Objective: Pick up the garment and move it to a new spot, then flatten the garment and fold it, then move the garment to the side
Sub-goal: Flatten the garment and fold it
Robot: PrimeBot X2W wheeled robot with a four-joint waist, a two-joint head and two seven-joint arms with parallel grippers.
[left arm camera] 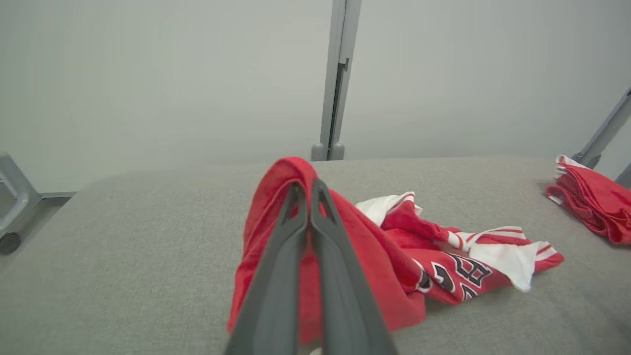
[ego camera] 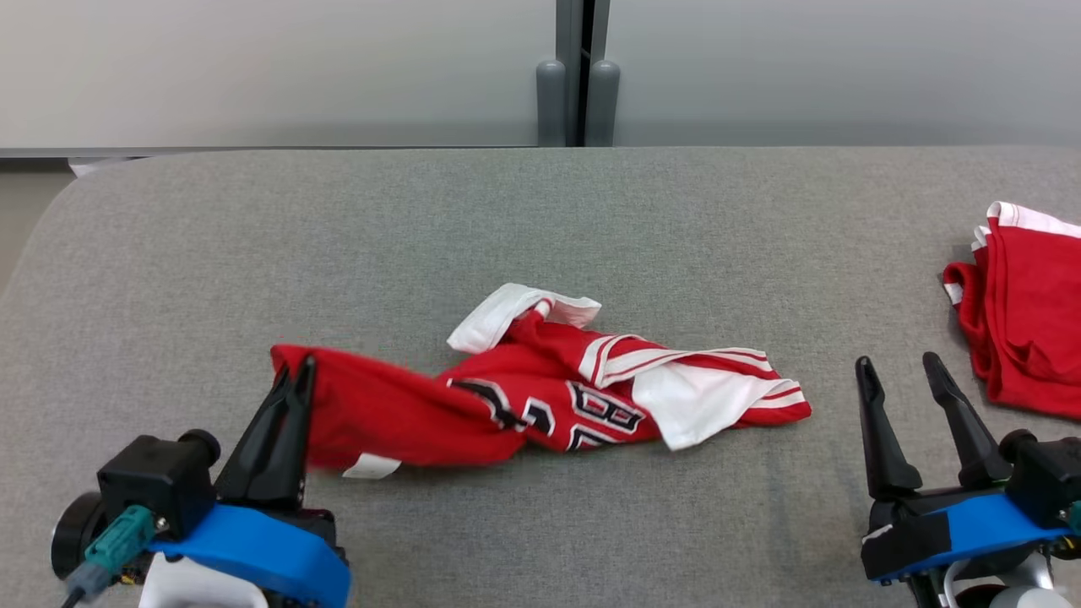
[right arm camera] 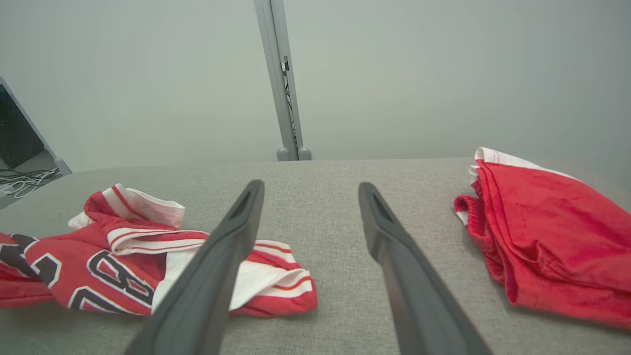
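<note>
Now crumpled red jersey (ego camera: 397, 414) stretches left-right on felt bench (ego camera: 507, 219); left fingers (ego camera: 274, 439) clamped on it, right fingers (ego camera: 880, 431) apart.

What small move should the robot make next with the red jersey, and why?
Probably lower the left tool and let go: it is shut on the left end of the crumpled jersey, which lies on the grey table, while the right tool stands open, apart from the cloth.
</note>
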